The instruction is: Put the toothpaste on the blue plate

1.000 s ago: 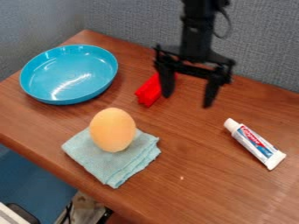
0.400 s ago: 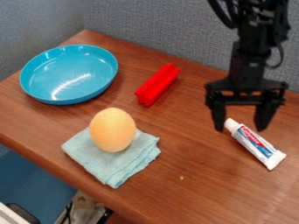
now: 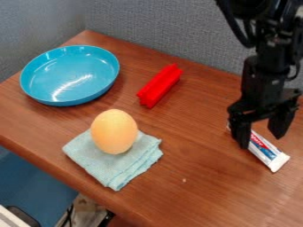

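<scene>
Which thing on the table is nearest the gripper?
The toothpaste, right beneath the open gripper; the red block and egg lie farther off.

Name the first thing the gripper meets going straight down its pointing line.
Probably the toothpaste tube, just below the open gripper, though one view leaves the depth unclear.

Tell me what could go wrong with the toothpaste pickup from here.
The open gripper reaches over the cap end of the toothpaste, with most of the tube sticking out toward the near side, so an off-center grip might let it swing or slip. The tube also lies slantwise, so badly aligned fingers could push it instead. The blue plate has a raised rim, which a low-hanging tube might catch.
</scene>
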Controlling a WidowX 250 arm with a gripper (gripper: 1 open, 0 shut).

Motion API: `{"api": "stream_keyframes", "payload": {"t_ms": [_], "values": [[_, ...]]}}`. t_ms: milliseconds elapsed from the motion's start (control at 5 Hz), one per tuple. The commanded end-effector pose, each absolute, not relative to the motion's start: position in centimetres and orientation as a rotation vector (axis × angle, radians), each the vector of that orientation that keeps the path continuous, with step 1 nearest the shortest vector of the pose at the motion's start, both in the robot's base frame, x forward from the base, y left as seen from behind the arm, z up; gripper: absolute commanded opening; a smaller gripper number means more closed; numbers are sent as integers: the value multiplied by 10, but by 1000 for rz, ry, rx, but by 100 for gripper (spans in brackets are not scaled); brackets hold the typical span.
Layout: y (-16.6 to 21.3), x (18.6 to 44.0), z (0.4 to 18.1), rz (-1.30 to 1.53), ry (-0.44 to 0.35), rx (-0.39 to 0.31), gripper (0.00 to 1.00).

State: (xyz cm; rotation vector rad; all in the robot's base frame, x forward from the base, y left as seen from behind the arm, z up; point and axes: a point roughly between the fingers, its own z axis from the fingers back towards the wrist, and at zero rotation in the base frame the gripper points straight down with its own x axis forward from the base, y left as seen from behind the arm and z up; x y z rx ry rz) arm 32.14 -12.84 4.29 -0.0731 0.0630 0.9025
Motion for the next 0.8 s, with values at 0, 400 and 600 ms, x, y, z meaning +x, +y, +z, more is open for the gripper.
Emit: {"api": "stream_keyframes", "payload": {"t_ms": [0, 400, 600], "values": [[-135, 326, 42, 934, 38, -111, 100], [-133, 328, 30, 939, 7, -118, 100], [-132, 329, 26, 938, -10, -112, 100]]}}
